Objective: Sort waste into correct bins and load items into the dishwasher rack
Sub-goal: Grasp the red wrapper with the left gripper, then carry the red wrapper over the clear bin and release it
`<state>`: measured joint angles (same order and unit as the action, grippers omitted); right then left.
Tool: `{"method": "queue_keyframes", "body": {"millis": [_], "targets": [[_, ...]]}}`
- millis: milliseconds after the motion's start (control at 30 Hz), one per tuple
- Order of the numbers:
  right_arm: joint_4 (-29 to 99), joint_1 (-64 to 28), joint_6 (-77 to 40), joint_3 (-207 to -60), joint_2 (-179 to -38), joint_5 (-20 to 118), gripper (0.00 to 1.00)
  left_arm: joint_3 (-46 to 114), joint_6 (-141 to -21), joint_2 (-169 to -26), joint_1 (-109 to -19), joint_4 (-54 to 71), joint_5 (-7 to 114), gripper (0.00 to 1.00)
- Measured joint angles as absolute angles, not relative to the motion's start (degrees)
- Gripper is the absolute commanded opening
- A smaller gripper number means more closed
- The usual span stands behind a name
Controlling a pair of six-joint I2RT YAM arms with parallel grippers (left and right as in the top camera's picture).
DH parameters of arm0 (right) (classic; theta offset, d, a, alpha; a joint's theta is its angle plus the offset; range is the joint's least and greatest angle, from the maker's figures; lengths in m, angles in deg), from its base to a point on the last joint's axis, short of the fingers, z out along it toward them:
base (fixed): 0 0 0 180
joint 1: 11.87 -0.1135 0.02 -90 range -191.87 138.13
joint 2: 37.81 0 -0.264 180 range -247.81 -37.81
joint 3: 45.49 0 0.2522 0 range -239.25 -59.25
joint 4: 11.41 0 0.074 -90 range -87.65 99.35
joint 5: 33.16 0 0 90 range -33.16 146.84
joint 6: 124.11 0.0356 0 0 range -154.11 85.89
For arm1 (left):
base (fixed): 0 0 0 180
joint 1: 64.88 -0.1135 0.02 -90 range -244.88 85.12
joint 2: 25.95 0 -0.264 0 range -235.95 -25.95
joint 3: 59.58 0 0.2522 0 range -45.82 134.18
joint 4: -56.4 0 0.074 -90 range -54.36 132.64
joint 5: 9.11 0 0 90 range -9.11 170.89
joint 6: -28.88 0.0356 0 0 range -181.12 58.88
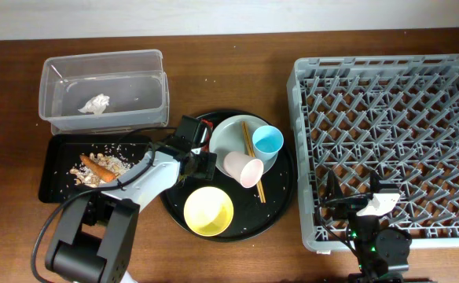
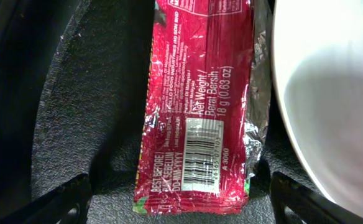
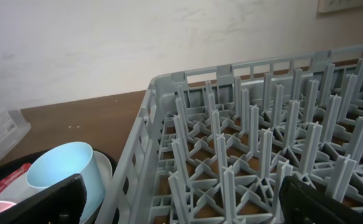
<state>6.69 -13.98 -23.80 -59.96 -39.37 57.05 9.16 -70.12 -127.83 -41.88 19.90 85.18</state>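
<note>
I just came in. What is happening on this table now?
A two-armed robot is clearing up. Its left gripper hangs open over the red wrapper, which lies flat on the round black tray beside the plate, not gripped yet. The right gripper hovers open and empty above the rack, where no dishes show. The tissue lies in the clear tub, the carrot and food scraps in the flat black tray. The pink cup, blue cup, yellow bowl and chopsticks are on the round black tray.
</note>
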Motion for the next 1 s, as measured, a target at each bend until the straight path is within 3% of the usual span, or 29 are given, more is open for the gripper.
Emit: {"method": "queue_keyframes", "body": {"millis": [133,233,300,533,733,867,1000], "targets": [[6.7,-14.0,-23.8,-60.0,-39.4,57.0,0.98,9.2,-70.4,-127.9,-41.9,20.0,85.4,0.54],[6.7,-14.0,-23.8,-60.0,-39.4,57.0,0.99,9.2,-70.4,-127.9,-42.0,20.0,85.4,0.13],[6.7,-14.0,-23.8,-60.0,-39.4,57.0,0.98,9.2,-70.6,-127.9,-42.1,20.0,85.4,0.00],[6.7,-14.0,-23.8,-60.0,-39.4,57.0,0.98,9.1,-70.6,-126.2,-42.1,17.4,84.4,0.00],[6.7,-14.0,-23.8,-60.0,-39.4,57.0,0.98,8.7,-70.6,-102.0,-42.0,22.2,87.6,0.01],[6.7,-14.0,-23.8,-60.0,-39.3,57.0,0.98,8.6,-70.6,-103.6,-45.9,30.1,100.3,0.01],[6.7,-14.0,-23.8,-60.0,-39.3,57.0,0.98,8.4,-70.7,-112.3,-55.2,44.3,102.3,0.00]]}}
